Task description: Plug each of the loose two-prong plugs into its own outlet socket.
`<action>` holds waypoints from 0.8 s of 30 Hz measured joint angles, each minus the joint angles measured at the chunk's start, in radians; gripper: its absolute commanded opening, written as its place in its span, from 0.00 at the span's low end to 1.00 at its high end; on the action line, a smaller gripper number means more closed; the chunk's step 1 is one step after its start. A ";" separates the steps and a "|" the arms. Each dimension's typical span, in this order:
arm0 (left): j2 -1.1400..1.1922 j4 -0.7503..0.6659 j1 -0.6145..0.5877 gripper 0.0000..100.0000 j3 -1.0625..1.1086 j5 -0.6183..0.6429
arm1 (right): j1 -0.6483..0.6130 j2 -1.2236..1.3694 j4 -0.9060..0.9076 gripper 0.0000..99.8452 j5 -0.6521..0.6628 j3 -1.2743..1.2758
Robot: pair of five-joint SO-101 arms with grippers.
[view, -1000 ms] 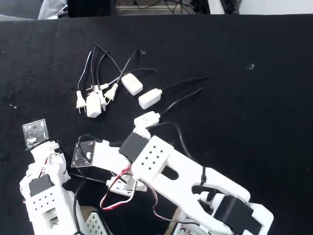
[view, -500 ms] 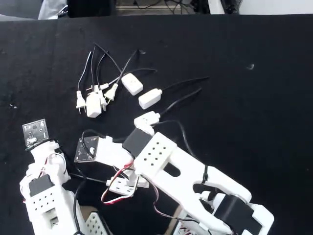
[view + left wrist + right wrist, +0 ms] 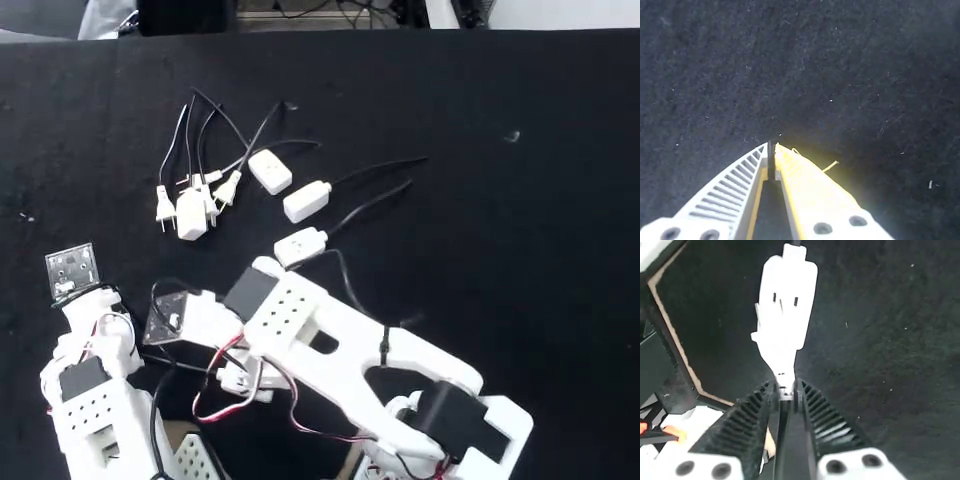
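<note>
Hanging pinched shut and empty over the cloth (image 3: 850, 70), the left gripper (image 3: 772, 148) idles; loose plugs (image 3: 165, 207) lie clustered farther out. The right gripper (image 3: 785, 388) clamps a plug by its cord end over the nearest socket (image 3: 785, 305); next, line it up and push it in.

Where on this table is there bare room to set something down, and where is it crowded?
The table's right half, beyond the cords, lies bare, as does the far strip behind the plugs and sockets. Crowded: that tangle, and the near side, where the right gripper pinches a white connector beside the left arm.
</note>
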 measured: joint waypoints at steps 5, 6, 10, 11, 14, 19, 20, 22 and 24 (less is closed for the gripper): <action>0.000 0.000 0.000 0.03 0.000 0.000 | -0.002 0.000 0.025 0.01 -0.002 -0.055; 0.000 0.000 0.000 0.03 0.000 0.000 | -0.002 0.000 0.038 0.01 -0.002 -0.063; 0.000 0.000 0.000 0.03 0.000 0.000 | -0.002 -0.029 0.066 0.01 -0.002 -0.071; 0.000 0.000 0.000 0.03 0.000 0.000 | 0.012 -0.054 0.066 0.01 -0.002 -0.072; 0.000 0.000 0.000 0.03 0.000 0.000 | 0.126 -0.121 0.038 0.01 0.000 -0.034; 0.000 0.000 0.000 0.03 0.000 0.000 | 0.351 -0.115 -0.233 0.01 0.025 0.215; 0.000 0.000 0.000 0.03 0.000 0.000 | 0.367 -0.095 -0.292 0.01 0.028 0.256; 0.000 0.000 0.000 0.03 0.000 0.000 | 0.374 -0.052 -0.373 0.03 0.031 0.301; 0.000 0.000 0.000 0.03 0.000 0.000 | 0.374 -0.014 -0.407 0.11 0.031 0.304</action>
